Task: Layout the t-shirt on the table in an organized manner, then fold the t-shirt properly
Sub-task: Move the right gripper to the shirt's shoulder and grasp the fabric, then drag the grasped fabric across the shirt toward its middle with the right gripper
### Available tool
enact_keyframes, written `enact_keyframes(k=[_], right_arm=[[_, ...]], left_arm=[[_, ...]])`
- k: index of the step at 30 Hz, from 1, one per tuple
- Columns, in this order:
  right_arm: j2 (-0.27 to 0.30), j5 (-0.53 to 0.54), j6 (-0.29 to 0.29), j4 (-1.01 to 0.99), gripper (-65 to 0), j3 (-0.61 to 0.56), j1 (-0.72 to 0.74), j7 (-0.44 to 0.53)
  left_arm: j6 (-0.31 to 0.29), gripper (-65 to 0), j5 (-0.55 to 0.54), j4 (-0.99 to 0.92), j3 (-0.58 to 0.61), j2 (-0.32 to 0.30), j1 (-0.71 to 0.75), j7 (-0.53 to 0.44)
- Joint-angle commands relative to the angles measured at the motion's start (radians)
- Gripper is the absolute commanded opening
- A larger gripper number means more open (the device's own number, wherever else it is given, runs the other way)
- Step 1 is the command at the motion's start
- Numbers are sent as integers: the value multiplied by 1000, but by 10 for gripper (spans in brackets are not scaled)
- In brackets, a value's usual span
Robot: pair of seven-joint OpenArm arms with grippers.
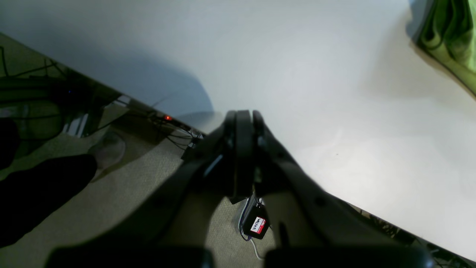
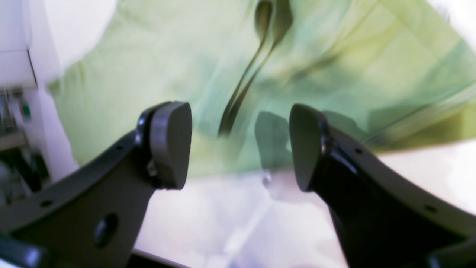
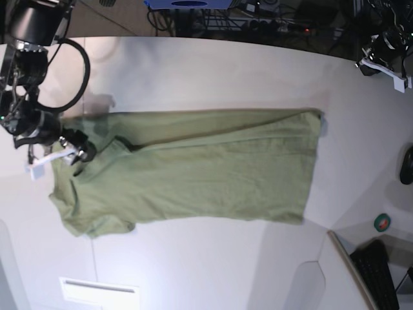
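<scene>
The olive-green t-shirt [image 3: 193, 171] lies spread out lengthwise on the white table [image 3: 193, 71], its neck end at the left of the base view and its hem at the right. My right gripper [image 3: 80, 152] hangs over the neck end. In the right wrist view that gripper [image 2: 238, 149] is open, with the blurred shirt [image 2: 167, 67] and a dark crease below and nothing between the fingers. My left gripper [image 1: 241, 115] is shut and empty over the table's edge [image 1: 297, 74], far from the shirt, whose corner [image 1: 450, 37] shows at top right. In the base view it [image 3: 386, 53] sits at the upper right.
A green tape roll [image 3: 382, 223], a black keyboard [image 3: 377, 271] and a small black object [image 3: 406, 165] lie at the right. A white panel [image 3: 97, 290] sits at the front edge. Beyond the table's edge lies floor with cables and a black adapter [image 1: 256, 225].
</scene>
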Motion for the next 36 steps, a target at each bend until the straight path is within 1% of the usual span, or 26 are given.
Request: enact_keyframes(k=[1,2,5,6,7,8,9,12,13,19,21,24,26,27,28,30,31,33,36], right_arm=[[1,24,9,21,-290,-28,2,11],[0,24,9,19,-290,-57,-9,11],[-38,21,9,16,-290,-99,-28,31],[-48,22,9,19,-297,-100,-38,39],[-57,22,9,23,-321,-100,-44,40],[-66,24,9,24,-365,-102,-44,33],[-75,24,9,24,-425,-102,-44,24],[-101,24,10,24,-626,-105,-44,-15],[-104,24,12,24,-650,-107,-44,-22],[-97,19,10,24,-650,-292,-44,-18],[-100,18,9,19,-650,-364,-44,-7],[-101,18,4,15,-650,-475,-42,48],[-100,18,3,13,-650,-532,-36,77],[-100,18,1,6,-650,-553,-30,83],[-100,18,-10,-8,-650,-565,-27,90],[-103,18,-59,-47,-650,-578,-2,96],[-104,18,-73,-76,-650,-579,11,96],[-106,19,-76,-122,-650,-578,45,103],[-104,19,-79,-180,-650,-578,90,151]], left_arm=[[-6,-650,-12,12,-5,-19,3,-30],[-6,-650,-12,12,-5,-17,3,-48],[-6,-650,-12,10,-5,-16,5,-77],[-6,-650,-12,10,-5,-16,5,-77],[-6,-650,-12,10,-5,-16,5,-77],[-6,-650,-12,10,-5,-16,6,-77],[-6,-650,-12,10,-5,-16,6,-77],[-6,-650,-12,10,-5,-16,5,-77],[-6,-650,-12,10,-5,-16,3,-77],[-10,-650,-14,18,-5,-14,2,-79],[-58,-650,-14,18,-5,-14,2,-79],[-128,-650,-14,15,-5,0,3,-79],[-150,-650,-14,17,-5,1,8,-79],[-150,-650,-12,17,-5,9,8,-79],[-151,-650,-9,17,-5,12,8,-79],[-151,-650,-9,17,-5,14,11,-79],[-151,-650,-11,17,-5,14,12,-79],[-151,-650,-11,17,-5,15,12,-79],[-151,-650,-11,17,-5,15,14,-79]])
